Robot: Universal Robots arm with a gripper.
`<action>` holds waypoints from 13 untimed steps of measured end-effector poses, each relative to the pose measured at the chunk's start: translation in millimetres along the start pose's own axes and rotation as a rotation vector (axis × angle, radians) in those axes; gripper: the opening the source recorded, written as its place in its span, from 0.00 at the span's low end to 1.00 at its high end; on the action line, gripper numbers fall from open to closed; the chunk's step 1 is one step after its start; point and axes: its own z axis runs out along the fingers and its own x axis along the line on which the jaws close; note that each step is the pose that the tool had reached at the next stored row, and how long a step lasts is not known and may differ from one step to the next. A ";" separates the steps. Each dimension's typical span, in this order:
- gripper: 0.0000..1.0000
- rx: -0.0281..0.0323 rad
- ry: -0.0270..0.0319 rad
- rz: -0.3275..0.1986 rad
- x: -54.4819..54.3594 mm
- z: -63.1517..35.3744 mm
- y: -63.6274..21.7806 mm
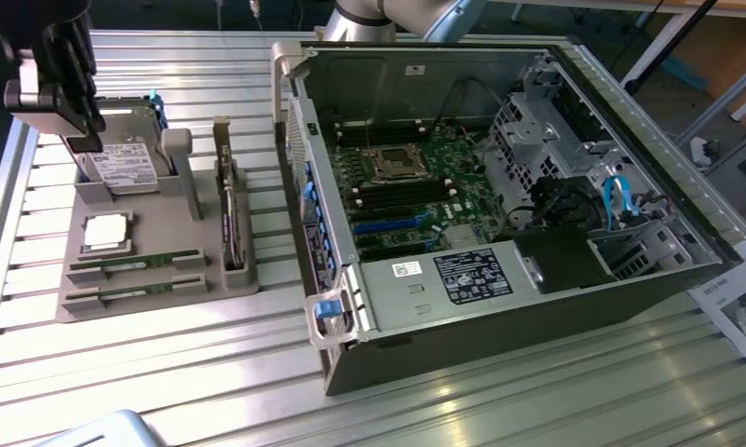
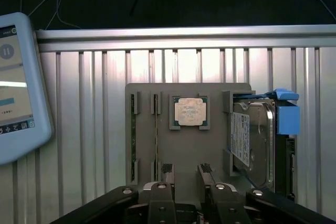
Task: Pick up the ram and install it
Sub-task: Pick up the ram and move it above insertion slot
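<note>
Watching from beside the worktop (image 1: 161, 372): the jaws hang released and empty near the hard drive (image 1: 130, 163), at the gray holder's (image 1: 137, 305) twelve o'clock end. The ram (image 1: 137, 264) sits on edge in a slot at six o'clock of the processor (image 1: 105, 231), with a twin stick (image 1: 134, 287) alongside. It looks light, stiff and brittle, so I'd pinch the long edges mid-length, not the chips. The open PC case (image 1: 497, 186) is at three o'clock.

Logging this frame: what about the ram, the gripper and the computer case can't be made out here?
- Ram, wrist view: it stands edge-on in the gray holder, so its chips are hidden.
- Gripper, wrist view: open with nothing between the fingers, but its body is cut off by the picture's edge.
- Motherboard, wrist view: the memory slots are out of the picture.
- Hard drive, wrist view: one end is hidden behind the gripper.
</note>
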 end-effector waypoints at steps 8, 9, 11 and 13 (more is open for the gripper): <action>0.31 0.0000 -0.0010 0.000 4.4 11.7 -0.5; 0.31 0.0000 -0.0010 0.000 4.9 12.9 -0.6; 0.31 0.0000 -0.0010 0.000 5.6 15.2 -0.6; 0.31 0.0000 -0.0010 0.000 6.1 17.9 -0.8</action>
